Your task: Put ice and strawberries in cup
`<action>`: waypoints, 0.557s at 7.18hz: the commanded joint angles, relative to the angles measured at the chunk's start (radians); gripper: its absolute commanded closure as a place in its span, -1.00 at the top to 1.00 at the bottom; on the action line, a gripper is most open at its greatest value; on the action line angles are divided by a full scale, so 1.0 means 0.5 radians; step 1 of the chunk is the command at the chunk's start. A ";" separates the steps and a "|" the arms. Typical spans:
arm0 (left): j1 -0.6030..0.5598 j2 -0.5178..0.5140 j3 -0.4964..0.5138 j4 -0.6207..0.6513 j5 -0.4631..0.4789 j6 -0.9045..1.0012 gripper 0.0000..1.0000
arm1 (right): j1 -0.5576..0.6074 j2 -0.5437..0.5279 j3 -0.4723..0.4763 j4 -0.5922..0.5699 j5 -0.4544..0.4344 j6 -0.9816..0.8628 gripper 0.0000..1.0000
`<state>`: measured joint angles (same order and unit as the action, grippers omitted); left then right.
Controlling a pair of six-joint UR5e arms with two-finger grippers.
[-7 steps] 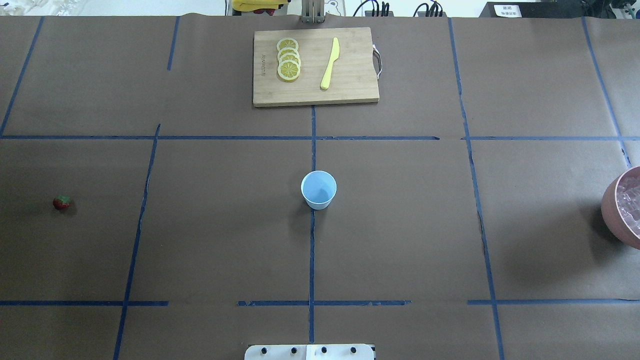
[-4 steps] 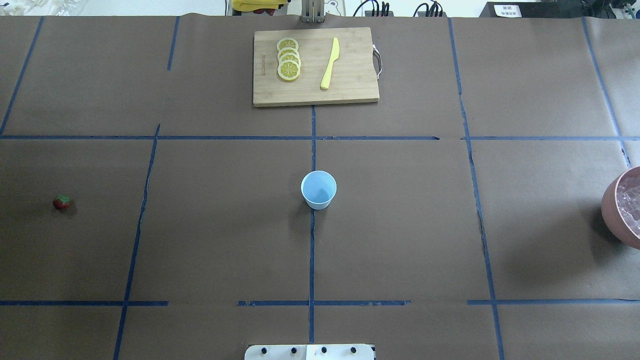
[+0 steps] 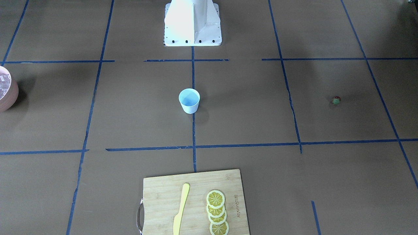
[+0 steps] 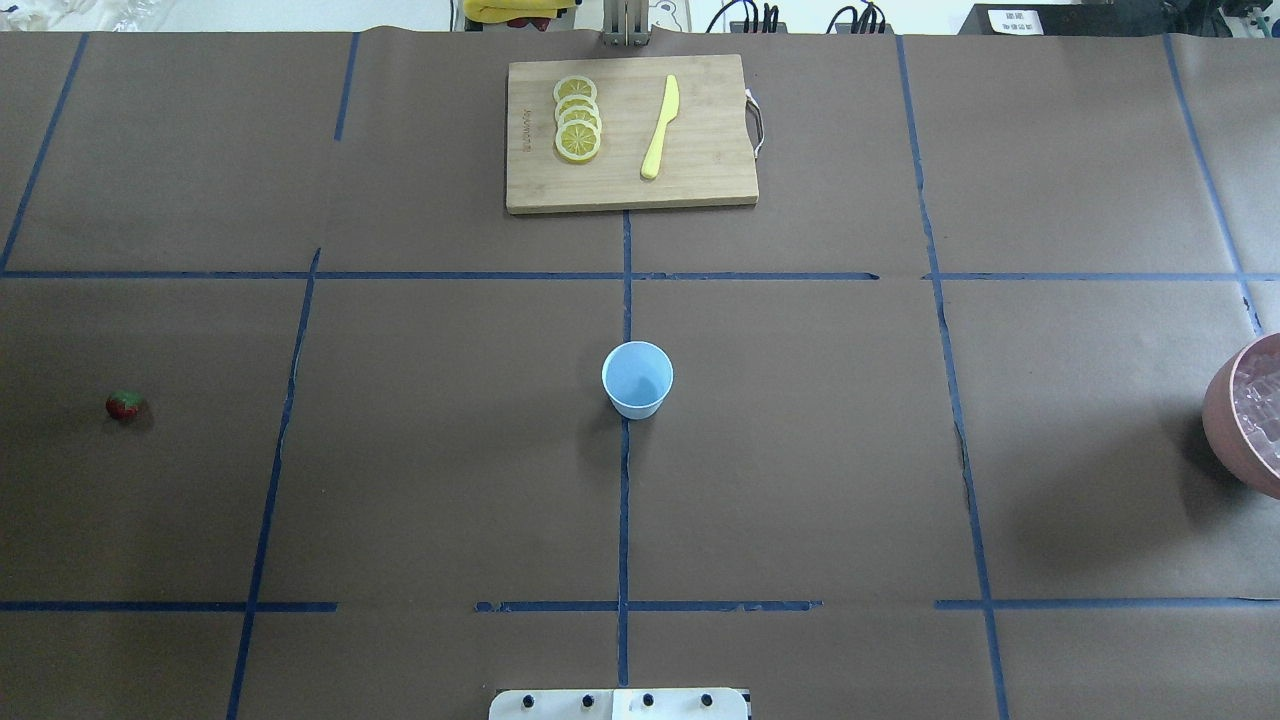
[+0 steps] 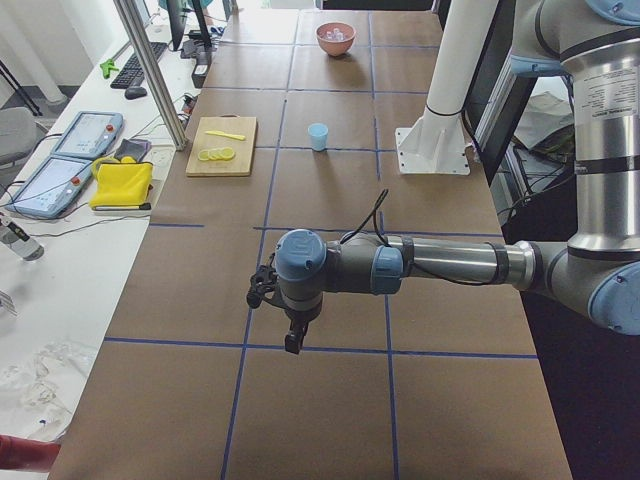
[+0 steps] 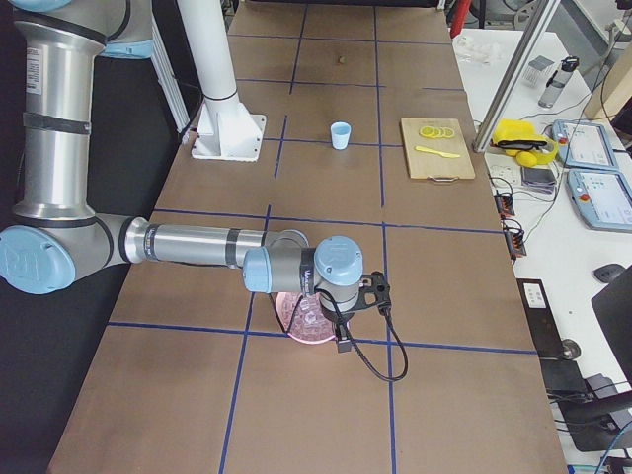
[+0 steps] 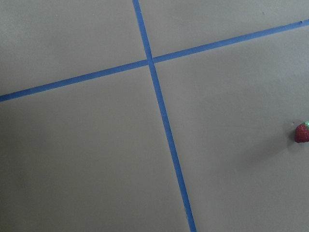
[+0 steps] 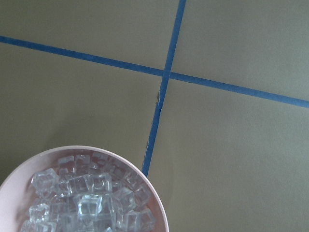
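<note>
1. Small red strawberry with a green leafy cap [image 4: 124, 405]. It lies alone at the far left of the brown paper-covered table [image 4: 800, 480], well apart from the cup. This is probably so that the left arm can reach it. It shows at the right edge of the left wrist view [image 7: 302, 132], lying on its side.

2. Left gripper [image 5: 291, 345]. It hangs pointing down over bare paper near the berry, and seems not yet centred over it. I cannot tell how far open it is or whether it holds anything.

3. Small pale blue tapered cup. It stands upright on the centre tape line, between berry and bowl, likely so either arm can drop into it. It looks empty, so neither item has been put in yet.

4. Bamboo cutting board [image 4: 710, 170], far centre. It carries a row of overlapping yellow lemon slices [image 4: 577, 120] and a yellow plastic knife [image 4: 660, 127]. The task needs none of them.

5. Terracotta-pink round bowl [image 4: 1222, 420], at the right edge on the right arm's side. It is heaped with small clear, whitish ice cubes [image 8: 87, 198].

6. Right gripper [image 6: 343, 344]. It hangs pointing down at the bowl's edge, seemingly ready to pick ice. I cannot tell its opening or whether it holds anything.
</note>
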<state>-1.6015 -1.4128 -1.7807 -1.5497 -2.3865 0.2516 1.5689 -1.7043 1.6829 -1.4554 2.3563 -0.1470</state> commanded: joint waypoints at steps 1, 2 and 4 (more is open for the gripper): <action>0.000 0.000 0.000 0.001 -0.004 0.000 1.00 | -0.210 -0.021 -0.006 0.292 -0.034 0.150 1.00; 0.000 0.000 0.000 0.001 -0.004 0.000 1.00 | -0.253 -0.055 -0.003 0.361 -0.031 0.162 1.00; 0.000 0.003 0.000 0.001 -0.004 0.000 1.00 | -0.336 -0.113 0.000 0.556 -0.034 0.269 0.99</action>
<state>-1.6015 -1.4125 -1.7810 -1.5493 -2.3883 0.2515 1.4265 -1.7406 1.6814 -1.2427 2.3403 -0.0459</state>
